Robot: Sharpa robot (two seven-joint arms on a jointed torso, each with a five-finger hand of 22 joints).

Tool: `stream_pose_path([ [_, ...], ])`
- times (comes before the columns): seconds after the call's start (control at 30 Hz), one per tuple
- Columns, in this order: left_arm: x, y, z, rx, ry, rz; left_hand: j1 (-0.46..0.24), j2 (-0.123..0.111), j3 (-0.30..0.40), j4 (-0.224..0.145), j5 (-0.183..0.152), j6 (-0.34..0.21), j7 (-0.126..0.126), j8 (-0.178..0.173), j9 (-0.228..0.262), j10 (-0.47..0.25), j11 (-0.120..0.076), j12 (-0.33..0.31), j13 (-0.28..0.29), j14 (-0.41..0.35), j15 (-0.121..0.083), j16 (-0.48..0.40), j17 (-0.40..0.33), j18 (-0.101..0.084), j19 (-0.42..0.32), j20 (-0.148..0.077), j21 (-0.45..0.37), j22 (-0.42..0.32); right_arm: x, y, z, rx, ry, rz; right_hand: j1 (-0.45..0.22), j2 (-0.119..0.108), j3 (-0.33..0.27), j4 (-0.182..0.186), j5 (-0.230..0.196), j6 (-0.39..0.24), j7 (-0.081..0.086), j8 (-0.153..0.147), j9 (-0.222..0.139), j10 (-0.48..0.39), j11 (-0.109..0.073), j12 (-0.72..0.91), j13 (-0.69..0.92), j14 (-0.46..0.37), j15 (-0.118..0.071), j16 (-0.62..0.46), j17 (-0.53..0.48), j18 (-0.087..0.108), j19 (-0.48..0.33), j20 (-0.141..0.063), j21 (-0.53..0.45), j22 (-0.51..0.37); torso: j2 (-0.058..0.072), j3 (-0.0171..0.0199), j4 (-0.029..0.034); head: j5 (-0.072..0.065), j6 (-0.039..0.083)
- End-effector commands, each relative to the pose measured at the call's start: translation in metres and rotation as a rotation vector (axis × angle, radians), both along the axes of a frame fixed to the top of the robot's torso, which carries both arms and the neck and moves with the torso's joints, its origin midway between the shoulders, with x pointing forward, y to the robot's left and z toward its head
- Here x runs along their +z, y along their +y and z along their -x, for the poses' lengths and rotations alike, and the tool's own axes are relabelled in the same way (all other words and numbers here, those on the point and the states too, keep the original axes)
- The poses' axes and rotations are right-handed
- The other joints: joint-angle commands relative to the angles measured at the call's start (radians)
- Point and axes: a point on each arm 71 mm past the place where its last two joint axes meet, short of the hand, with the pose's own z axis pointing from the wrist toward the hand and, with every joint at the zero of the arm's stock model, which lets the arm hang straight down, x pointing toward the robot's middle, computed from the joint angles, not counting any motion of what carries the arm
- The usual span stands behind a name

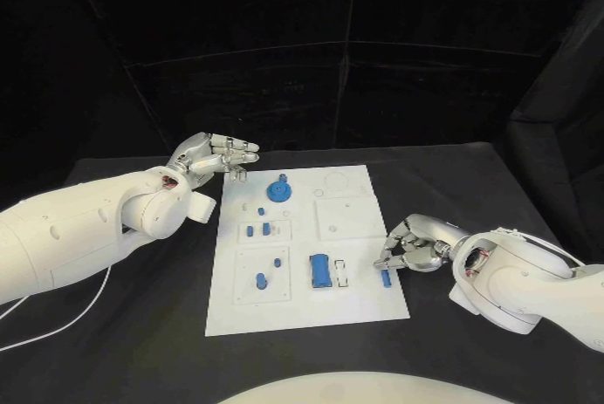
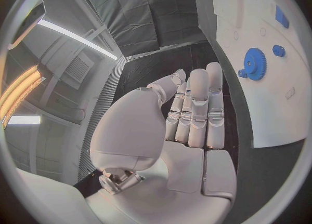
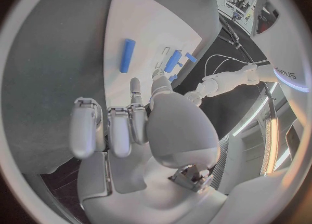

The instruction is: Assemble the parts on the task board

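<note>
The white rectangular task board point(image 1: 330, 312) lies in the middle of the black table point(image 1: 126, 352), its near edge closest to the camera. On it I count one blue toothed gear wheel point(image 1: 279, 190) at the far end, four short blue pegs point(image 1: 262, 231) in the middle-left area, two more small blue pieces point(image 1: 264, 277) in the near-left square, one long blue bar in the near-middle recess, and one blue cylindrical rod point(image 1: 387, 277) at the board's right edge.

The silver right hand point(image 1: 412, 247) sits at that right edge, fingers curled in and narrow, fingertips just beside the rod's far end; whether they touch or pinch it cannot be told from the head view. In the right wrist view the rod point(image 3: 127, 55) lies flat on the board beyond the bent fingers point(image 3: 120, 130), apart from them, and nothing shows inside the hand.

The silver left hand point(image 1: 211, 156) hovers off the board's far-left corner, palm sideways, fingers close together and only lightly bent, holding nothing. In the left wrist view the gear wheel point(image 2: 255, 63) lies on the board off to the side of the straight fingers point(image 2: 197, 109), well apart from them
</note>
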Motion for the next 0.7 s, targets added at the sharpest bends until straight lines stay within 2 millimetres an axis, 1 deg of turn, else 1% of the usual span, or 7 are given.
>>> stream_pose_path([
  [0.03, 0.0013, -0.0004, 0.0001, -0.005, -0.006, 0.008, -0.003, 0.005, -0.003, -0.003, -0.004, -0.010, 0.000, 0.004, 0.000, -0.006, 0.003, 0.004, -0.001, -0.004, 0.004, -0.006, -0.001, 0.013, -0.003, 0.002, -0.004, -0.002, -0.0020, -0.0034, 0.0010, 0.040, 0.023, 0.053, 0.004, -0.006, -0.004, -0.003, 0.001, -0.006, -0.002, -0.007, -0.001, 0.026, 0.005, -0.006, 0.121, 0.070, 0.008, -0.003, 0.099, -0.004, -0.001, 0.005, -0.001, -0.001, -0.003, 0.0017, -0.0094, -0.006, 0.001],
  [0.17, 0.0007, 0.0008, 0.0008, -0.006, -0.010, 0.012, -0.032, -0.002, -0.022, 0.014, -0.004, -0.013, 0.001, 0.005, 0.000, -0.010, 0.004, 0.007, -0.001, -0.003, 0.007, -0.005, -0.003, 0.012, -0.004, 0.006, -0.009, -0.005, -0.0015, -0.0053, 0.0035, 0.056, 0.014, 0.112, -0.005, -0.001, -0.014, 0.002, -0.002, 0.008, -0.004, -0.004, 0.001, 0.023, 0.004, -0.011, 0.117, 0.070, 0.008, -0.005, 0.096, -0.003, -0.002, 0.008, -0.002, -0.002, -0.005, 0.0029, -0.0144, -0.006, -0.002],
  [0.27, -0.0003, 0.0017, 0.0013, -0.005, -0.010, 0.013, -0.042, -0.006, -0.032, 0.021, -0.004, -0.015, 0.000, 0.006, 0.000, -0.011, 0.004, 0.009, -0.001, -0.003, 0.008, -0.005, -0.003, 0.012, -0.004, 0.007, -0.013, -0.008, -0.0014, -0.0061, 0.0044, 0.058, 0.012, 0.138, -0.012, 0.001, -0.021, 0.006, 0.000, 0.016, -0.006, -0.003, 0.003, 0.023, 0.003, -0.014, 0.115, 0.070, 0.007, -0.005, 0.096, -0.003, -0.002, 0.008, -0.003, -0.002, -0.007, 0.0031, -0.0151, -0.008, -0.003],
  [0.37, -0.0011, 0.0014, 0.0017, -0.007, -0.010, 0.014, -0.042, -0.006, -0.033, 0.021, -0.004, -0.015, 0.000, 0.006, 0.000, -0.011, 0.004, 0.009, -0.001, -0.003, 0.008, -0.005, -0.003, 0.012, -0.004, 0.007, -0.014, -0.008, -0.0024, -0.0063, 0.0041, 0.059, 0.013, 0.160, -0.019, 0.000, -0.029, 0.011, 0.001, 0.020, -0.008, -0.002, 0.004, 0.022, 0.002, -0.016, 0.114, 0.070, 0.006, -0.005, 0.097, -0.003, -0.002, 0.007, -0.003, -0.003, -0.008, 0.0021, -0.0122, -0.010, -0.002],
  [0.47, -0.0017, 0.0010, 0.0020, -0.009, -0.009, 0.015, -0.043, -0.006, -0.035, 0.022, -0.004, -0.015, 0.000, 0.007, 0.000, -0.012, 0.004, 0.010, 0.000, -0.003, 0.008, -0.005, -0.004, 0.012, -0.004, 0.008, -0.015, -0.009, -0.0044, -0.0056, 0.0026, 0.061, 0.018, 0.177, -0.024, -0.001, -0.034, 0.015, 0.001, 0.022, -0.009, -0.003, 0.004, 0.022, 0.001, -0.018, 0.113, 0.070, 0.006, -0.005, 0.096, -0.003, -0.002, 0.006, -0.003, -0.003, -0.008, 0.0028, -0.0100, -0.009, -0.001],
  [0.6, -0.0025, 0.0016, 0.0024, -0.008, -0.008, 0.015, -0.043, -0.006, -0.035, 0.022, -0.004, -0.015, 0.000, 0.007, 0.000, -0.012, 0.004, 0.010, 0.000, -0.003, 0.008, -0.005, -0.004, 0.012, -0.004, 0.008, -0.015, -0.009, -0.0072, -0.0023, -0.0001, 0.067, 0.016, 0.189, -0.027, 0.000, -0.036, 0.017, 0.001, 0.023, -0.009, -0.003, 0.005, 0.021, 0.001, -0.019, 0.112, 0.070, 0.005, -0.006, 0.096, -0.003, -0.003, 0.006, -0.004, -0.004, -0.008, 0.0039, -0.0130, -0.004, -0.002],
  [0.7, -0.0030, 0.0021, 0.0027, -0.007, -0.006, 0.015, -0.043, -0.006, -0.035, 0.022, -0.004, -0.015, 0.000, 0.007, 0.000, -0.012, 0.004, 0.010, 0.000, -0.003, 0.008, -0.005, -0.004, 0.012, -0.004, 0.008, -0.015, -0.009, -0.0090, 0.0019, -0.0007, 0.073, 0.010, 0.188, -0.027, 0.000, -0.036, 0.017, 0.001, 0.023, -0.009, -0.003, 0.005, 0.021, 0.001, -0.019, 0.112, 0.070, 0.005, -0.006, 0.095, -0.002, -0.003, 0.006, -0.004, -0.005, -0.006, 0.0030, -0.0138, -0.003, -0.002],
])
